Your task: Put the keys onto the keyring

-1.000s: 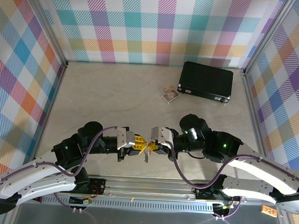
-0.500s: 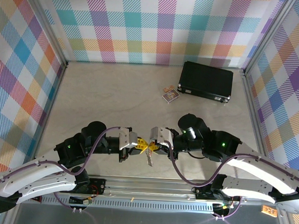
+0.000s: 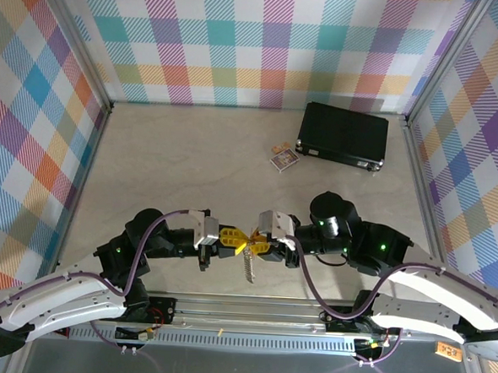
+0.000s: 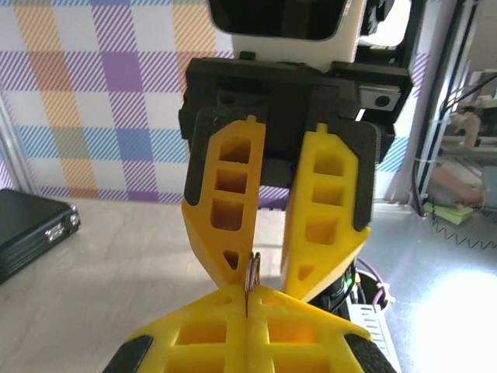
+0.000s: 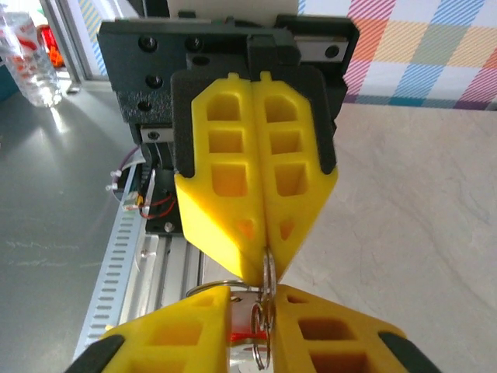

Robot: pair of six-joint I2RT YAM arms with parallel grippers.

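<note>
Since a second ago both elbows are sitting further out to their own sides, and the knobbly silvery chain [image 3: 247, 268] is dangling lower beneath the two meeting tools. The left tool [image 4: 248, 294] is pressing its yellow fingers flat together on the thin grey-silver metal keyring [image 4: 250, 277], holding it in the air above the near edge of the pale tabletop [image 3: 191, 166]. The right tool [image 5: 252, 305] is facing it nose to nose, its fingers standing a little apart around the same loop. A small red-headed key [image 5: 243, 336] seems to be sitting low between those parted fingers, though it is mostly hidden, so I am guessing there.

That is the part I am worrying about. With the right side not yet closed, the key may be slipping free before it is properly threaded on, and dropping toward the rail below. The left pinch on such thin wire is also looking slim, so any sideways tug could be twisting the loop out of it.
</note>
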